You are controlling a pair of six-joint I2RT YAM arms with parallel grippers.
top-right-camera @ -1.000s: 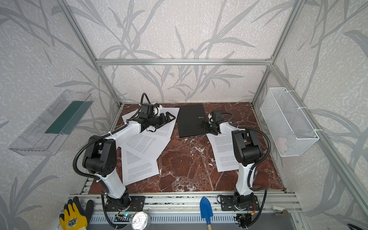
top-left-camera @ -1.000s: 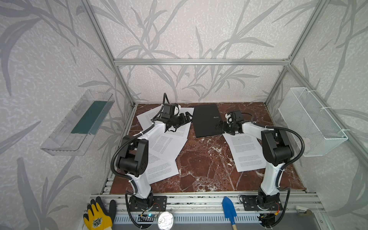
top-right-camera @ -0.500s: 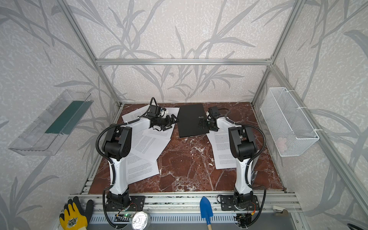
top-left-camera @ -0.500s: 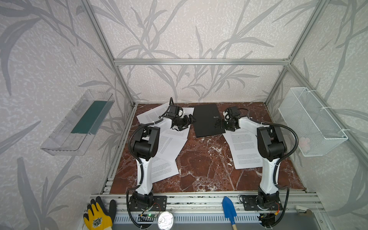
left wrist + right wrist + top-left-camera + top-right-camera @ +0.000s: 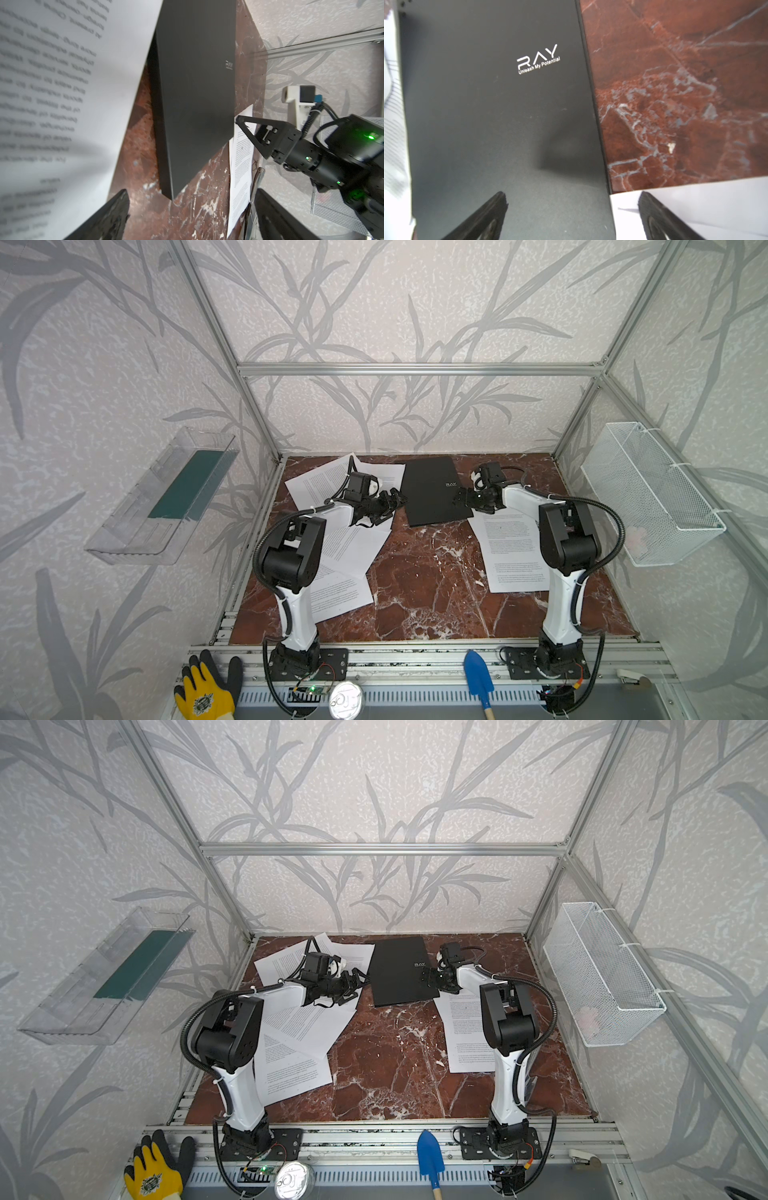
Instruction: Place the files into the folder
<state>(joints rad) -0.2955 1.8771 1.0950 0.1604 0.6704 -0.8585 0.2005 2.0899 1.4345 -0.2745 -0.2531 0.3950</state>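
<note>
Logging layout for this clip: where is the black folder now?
In both top views the folder lies closed at the back middle of the marble table, between the left gripper and the right gripper.

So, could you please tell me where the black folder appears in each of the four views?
A top view: the folder lies flat at the far middle of the marble table.
A top view: the folder is at the same spot, far middle.
Left wrist: mid-picture, beside a blurred printed sheet.
Right wrist: close up, filling much of the picture.
Shared landmark: the pale RAY lettering on its cover.
</note>
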